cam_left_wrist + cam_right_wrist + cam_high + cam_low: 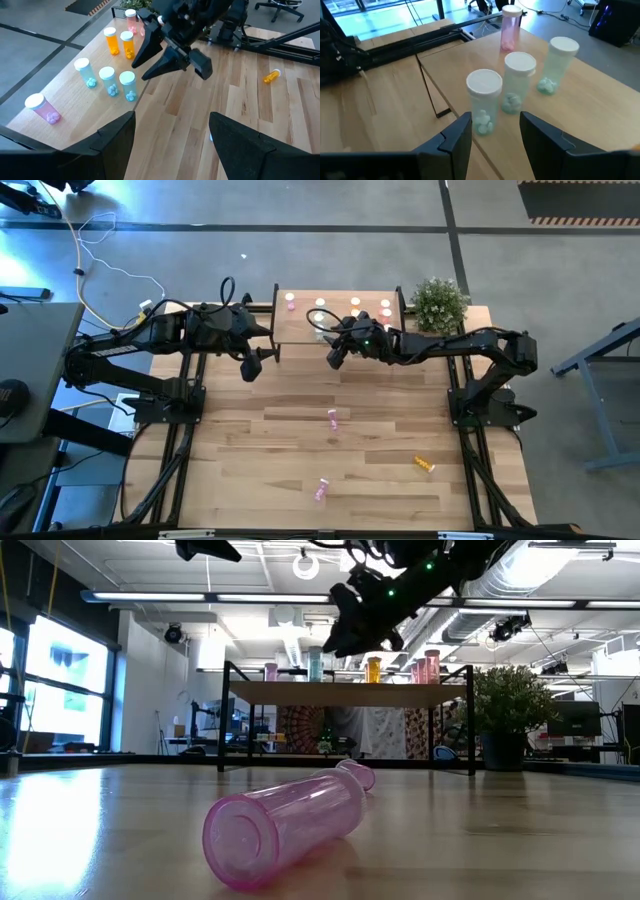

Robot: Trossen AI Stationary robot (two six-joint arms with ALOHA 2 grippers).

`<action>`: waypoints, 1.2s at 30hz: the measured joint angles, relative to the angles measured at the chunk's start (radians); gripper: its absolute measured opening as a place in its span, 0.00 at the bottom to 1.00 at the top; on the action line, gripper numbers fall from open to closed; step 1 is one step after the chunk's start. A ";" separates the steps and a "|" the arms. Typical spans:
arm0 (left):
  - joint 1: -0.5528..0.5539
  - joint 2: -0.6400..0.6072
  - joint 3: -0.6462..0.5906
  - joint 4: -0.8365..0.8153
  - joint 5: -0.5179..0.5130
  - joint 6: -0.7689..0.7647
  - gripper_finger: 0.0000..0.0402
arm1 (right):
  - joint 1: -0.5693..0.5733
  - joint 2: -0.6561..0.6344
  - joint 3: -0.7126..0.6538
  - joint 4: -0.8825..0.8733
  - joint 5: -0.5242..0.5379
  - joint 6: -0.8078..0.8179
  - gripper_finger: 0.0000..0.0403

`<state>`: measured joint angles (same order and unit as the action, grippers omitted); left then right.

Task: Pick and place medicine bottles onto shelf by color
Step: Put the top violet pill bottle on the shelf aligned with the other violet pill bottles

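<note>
Medicine bottles (484,100) are standing capped on the shelf (300,330); others are lying on the tabletop (300,450) in front of the shelf. Smooth translucent plastic cylinders, they are probably light, stiff and slippery, best gripped mid-body. Right gripper (334,357) is hovering at the shelf's front edge, jaws parted around nothing. Left gripper (252,366) is waiting open near the shelf.
</note>
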<state>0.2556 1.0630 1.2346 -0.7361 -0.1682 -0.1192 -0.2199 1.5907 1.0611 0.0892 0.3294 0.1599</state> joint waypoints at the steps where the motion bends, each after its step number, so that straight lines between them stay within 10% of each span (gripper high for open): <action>1: 0.000 0.000 0.000 0.000 0.000 0.000 0.61 | 0.000 -0.011 0.000 -0.014 -0.001 0.012 0.39; 19: -0.001 0.000 0.000 -0.002 0.039 0.000 0.61 | 0.116 -0.353 0.000 -0.272 -0.032 0.286 0.39; 36: -0.081 -0.001 -0.010 -0.028 0.132 -0.061 0.61 | 0.362 -0.510 0.000 -0.613 -0.304 0.977 0.39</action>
<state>0.1742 1.0623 1.2248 -0.7637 -0.0362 -0.1806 0.1425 1.0806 1.0615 -0.5241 0.0253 1.1368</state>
